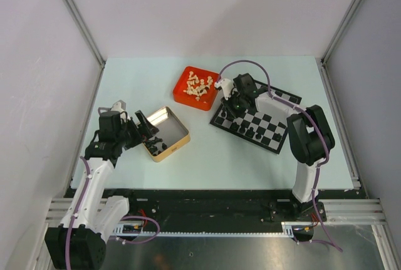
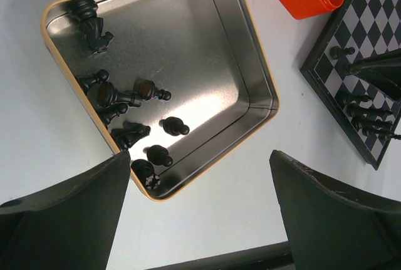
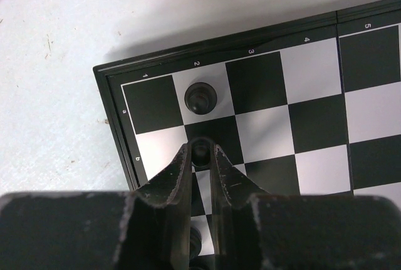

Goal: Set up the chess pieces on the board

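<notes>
L gripper (image 2: 197, 163) gaping over the tin; R gripper (image 3: 200, 149) pinched on a black piece (image 3: 200, 151) by the board's corner.
Near-left: L jaws spread wide w/ nothing betw. them, hanging above a gold-rimmed tin (image 2: 250, 63) on the table (image 1: 213, 157). Several loose black pieces (image 2: 119, 98) lie tipped over in the tin's near-left part. Right of the tin, slightly farther: board (image 3: 313, 113) sits at an angle, w/ a row of black men (image 1: 250, 133) along its near edge. R fingers are almost closed round the head of one piece standing on a dark square near the board's left corner. Another black pawn (image 3: 200, 98) stands on the light square just beyond, not touching. Far, just left of the board: red tray (image 1: 180, 94) w/ cream pieces (image 1: 199, 86) heaped inside.
</notes>
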Controlling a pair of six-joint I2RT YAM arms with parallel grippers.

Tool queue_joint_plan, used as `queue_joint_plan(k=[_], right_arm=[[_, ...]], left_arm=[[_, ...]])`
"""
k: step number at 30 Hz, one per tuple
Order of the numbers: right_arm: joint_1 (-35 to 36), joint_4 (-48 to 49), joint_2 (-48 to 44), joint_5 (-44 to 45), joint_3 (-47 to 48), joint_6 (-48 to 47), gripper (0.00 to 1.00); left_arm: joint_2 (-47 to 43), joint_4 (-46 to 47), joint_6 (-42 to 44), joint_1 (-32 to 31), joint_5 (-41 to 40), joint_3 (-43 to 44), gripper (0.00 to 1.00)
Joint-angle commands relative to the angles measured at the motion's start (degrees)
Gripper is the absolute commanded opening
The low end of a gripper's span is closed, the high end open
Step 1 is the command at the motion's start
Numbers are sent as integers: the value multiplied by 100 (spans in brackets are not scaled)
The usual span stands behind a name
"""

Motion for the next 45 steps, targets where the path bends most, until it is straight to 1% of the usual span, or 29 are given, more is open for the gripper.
queue_joint_plan(k=[1,18,20,25,29,32,45], right_arm=[[-16,165,44,83,49,10,17],[-16,148,140,171,49,1,20],[-7,139,140,171,49,1,22],[11,121,105,162,49,9,30],[20,130,44,153,49,9,32],[28,139,0,153,49,18,32],[28,218,8,197,58,27,23]], left_arm=[[15,171,-2,47,88,10,96],[51,180,-19,47,114,19,96],[42,180,-19,47,114,10,96],[24,189,-19,47,123,-7,96],[-11,189,-19,47,123,-51,96],[-37,189,-28,47,131,-78,96],[-55,189,-28,47,131,-95,96]])
